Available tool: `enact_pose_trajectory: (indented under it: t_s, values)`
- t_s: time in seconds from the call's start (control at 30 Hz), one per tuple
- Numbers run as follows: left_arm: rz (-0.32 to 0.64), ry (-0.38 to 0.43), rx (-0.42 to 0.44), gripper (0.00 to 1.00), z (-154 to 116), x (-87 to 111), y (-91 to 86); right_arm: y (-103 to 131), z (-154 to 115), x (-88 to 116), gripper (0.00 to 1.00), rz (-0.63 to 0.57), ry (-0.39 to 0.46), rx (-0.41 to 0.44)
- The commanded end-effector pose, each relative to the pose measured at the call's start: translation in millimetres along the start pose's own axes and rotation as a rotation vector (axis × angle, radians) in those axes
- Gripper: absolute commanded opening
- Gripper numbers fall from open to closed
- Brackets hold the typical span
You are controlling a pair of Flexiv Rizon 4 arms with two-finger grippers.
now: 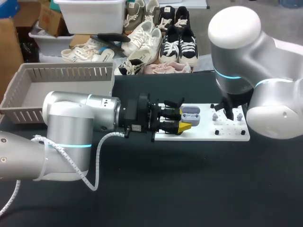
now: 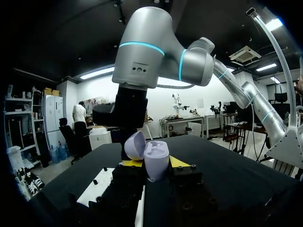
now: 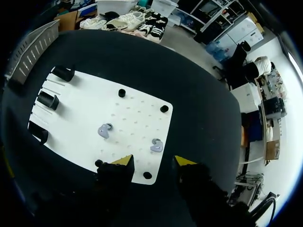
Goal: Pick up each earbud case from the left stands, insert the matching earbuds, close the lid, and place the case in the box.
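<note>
Left wrist view is showing the lilac earbud case [image 2: 156, 158], lid open, pinched by the left gripper [image 2: 155, 163], sitting mid-frame in the head view. Insertion is pending: the right gripper [image 3: 153, 163] is hovering half open, empty, over two earbuds [image 3: 105, 130] on the white board [image 3: 85, 104]; pinching one seems next.

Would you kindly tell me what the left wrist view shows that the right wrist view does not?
Only the left wrist view shows the earbud case, lid open, gripped between the fingers of the left gripper, with the right arm beyond it. Only the right wrist view shows two earbuds, three black stands and the open right gripper. Both show the white board and the black table.
</note>
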State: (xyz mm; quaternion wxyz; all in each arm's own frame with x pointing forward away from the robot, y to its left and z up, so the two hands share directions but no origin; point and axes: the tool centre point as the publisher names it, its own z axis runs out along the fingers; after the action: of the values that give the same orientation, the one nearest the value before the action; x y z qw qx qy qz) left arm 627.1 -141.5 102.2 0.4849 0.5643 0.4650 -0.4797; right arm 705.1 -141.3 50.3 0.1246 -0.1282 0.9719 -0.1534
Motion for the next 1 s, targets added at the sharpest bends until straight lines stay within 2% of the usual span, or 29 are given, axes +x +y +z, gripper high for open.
enact_pose_trajectory:
  t_s: [0.03, 0.53, 0.6, 0.63, 0.77, 1.0]
  values:
    - [0.001, -0.001, -0.005, 0.00, 1, 0.3, -0.8, 0, 6, 0, 0.49, 0.003, 0.013, 0.000]
    - [0.001, -0.001, -0.005, 0.00, 1, 0.3, -0.8, -2, 16, -1, 0.44, 0.017, 0.032, -0.002]
    - [0.001, -0.001, -0.005, 0.00, 1, 0.3, -0.8, -3, 17, -3, 0.36, 0.018, 0.032, -0.002]
    - [0.001, -0.001, -0.005, 0.00, 1, 0.3, -0.8, -3, 17, -3, 0.36, 0.018, 0.031, -0.003]
    - [0.001, -0.001, -0.005, 0.00, 1, 0.3, -0.8, -3, 18, -6, 0.39, 0.019, 0.030, -0.003]
    - [0.001, -0.001, -0.005, 0.00, 1, 0.3, -0.8, -4, 23, -7, 0.38, 0.021, 0.034, -0.006]
